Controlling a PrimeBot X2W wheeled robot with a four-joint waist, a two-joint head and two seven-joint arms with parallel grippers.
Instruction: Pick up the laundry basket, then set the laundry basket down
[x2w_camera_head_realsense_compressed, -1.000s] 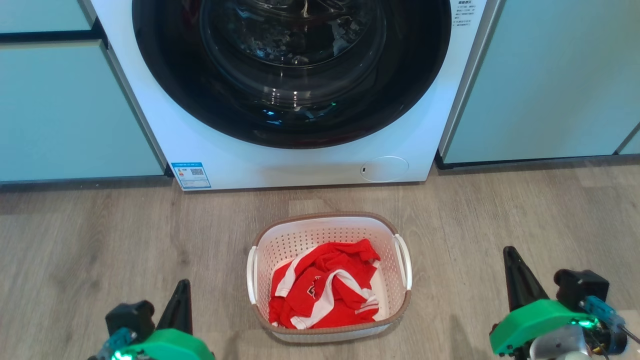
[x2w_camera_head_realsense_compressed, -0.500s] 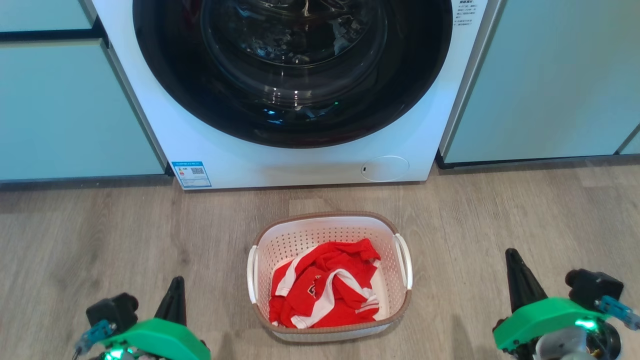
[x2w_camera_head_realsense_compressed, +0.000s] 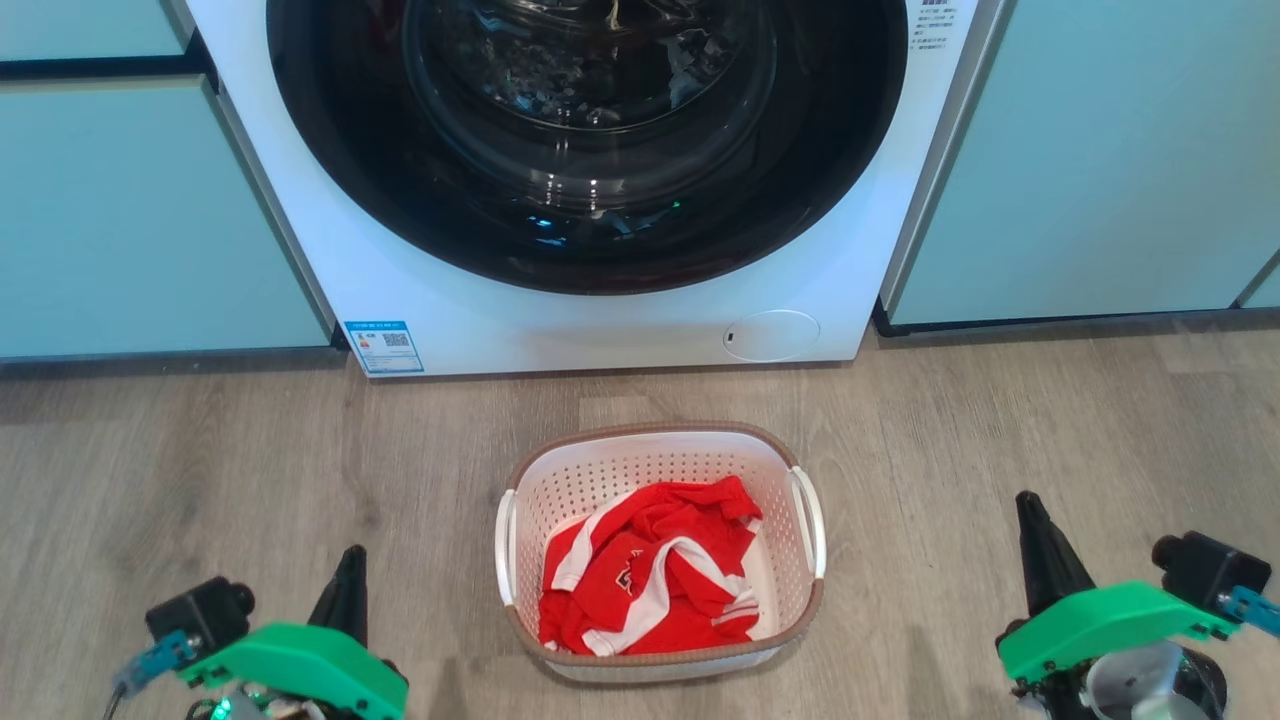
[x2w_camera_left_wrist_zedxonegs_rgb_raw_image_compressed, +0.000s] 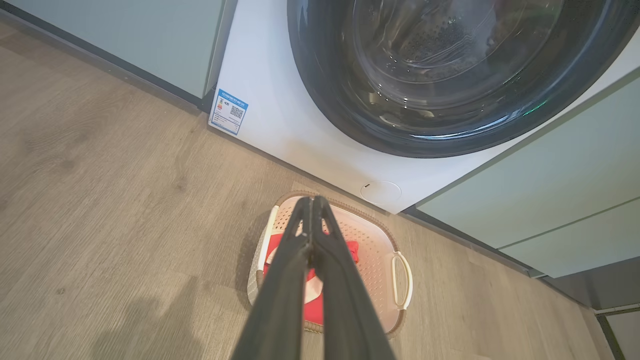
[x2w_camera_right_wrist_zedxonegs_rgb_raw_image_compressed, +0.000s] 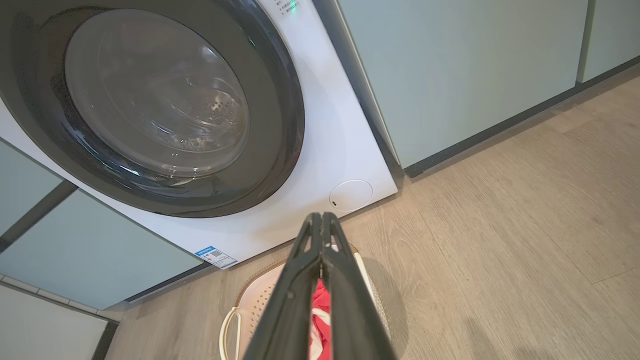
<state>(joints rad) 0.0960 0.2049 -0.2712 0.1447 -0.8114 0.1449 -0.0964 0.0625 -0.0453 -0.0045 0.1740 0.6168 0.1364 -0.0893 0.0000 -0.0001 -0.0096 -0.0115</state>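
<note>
The laundry basket (x2w_camera_head_realsense_compressed: 780, 585), white and perforated with a brown rim and two white loop handles, rests on the wood floor before the washing machine, holding a crumpled red-and-white garment (x2w_camera_head_realsense_compressed: 650, 575). Off to its left, my left gripper (x2w_camera_head_realsense_compressed: 349, 566) is shut and holds nothing. My right gripper (x2w_camera_head_realsense_compressed: 1028, 505) stands to the basket's right, also shut and holding nothing. In the left wrist view the closed left gripper (x2w_camera_left_wrist_zedxonegs_rgb_raw_image_compressed: 311, 201) points over the basket (x2w_camera_left_wrist_zedxonegs_rgb_raw_image_compressed: 375, 240). Seen from the right wrist, the closed right gripper (x2w_camera_right_wrist_zedxonegs_rgb_raw_image_compressed: 321, 217) hides much of the basket (x2w_camera_right_wrist_zedxonegs_rgb_raw_image_compressed: 250, 297).
A white washing machine (x2w_camera_head_realsense_compressed: 600, 330) with a dark round door stands just behind the basket. Pale green cabinet fronts (x2w_camera_head_realsense_compressed: 130, 230) flank it on both sides. Wood floor (x2w_camera_head_realsense_compressed: 200, 480) spreads to the left and right of the basket.
Both grippers have drifted outward from the basket: the left one further left, the right one slightly right. The basket has stayed put.
</note>
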